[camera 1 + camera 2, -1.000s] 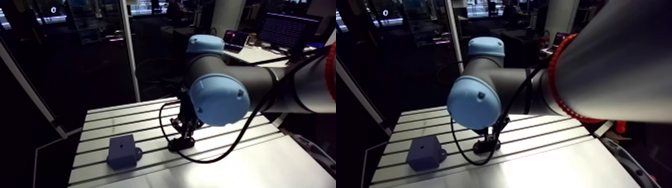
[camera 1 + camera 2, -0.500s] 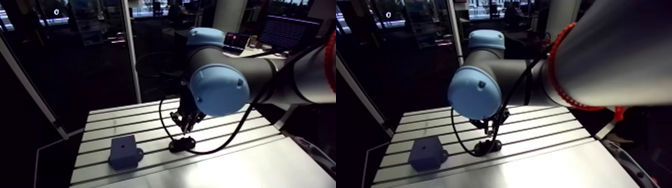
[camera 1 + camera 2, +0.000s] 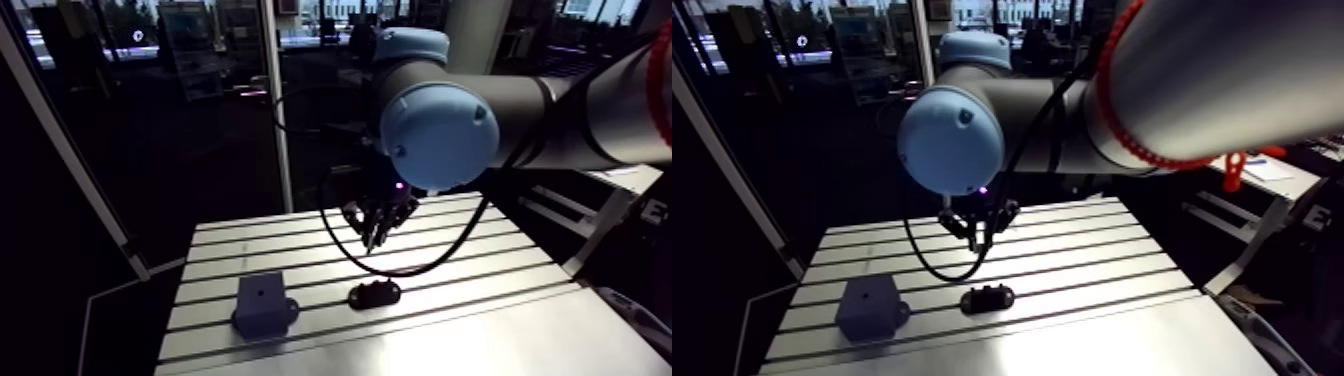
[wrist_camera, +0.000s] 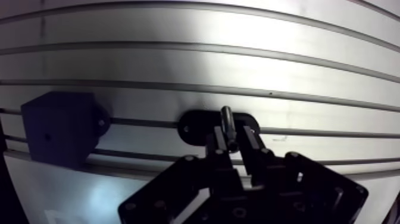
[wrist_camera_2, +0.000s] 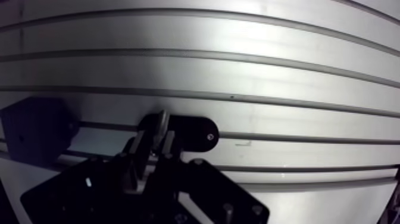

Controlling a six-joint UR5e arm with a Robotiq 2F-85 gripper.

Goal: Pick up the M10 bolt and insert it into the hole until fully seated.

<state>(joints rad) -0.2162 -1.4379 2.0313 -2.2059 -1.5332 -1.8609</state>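
One bolt point(image 4: 227, 119), one dark block point(image 3: 263, 304) bearing one hole point(image 3: 259, 292), one black oval holder point(image 3: 375, 294) and one slotted table point(image 3: 480, 270) are counted in all.

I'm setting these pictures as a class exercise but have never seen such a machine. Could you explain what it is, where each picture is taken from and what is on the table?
This is one robot arm with light-blue joint caps over a slotted aluminium table. Two pictures come from a camera that looks at the arm from outside; two from a camera on the wrist, looking past the two-fingered tool. On the table stand a dark blue-grey block with a hole in its top and a flat black oval plate. The tool hangs above the table, shut on a small grey metal bolt.
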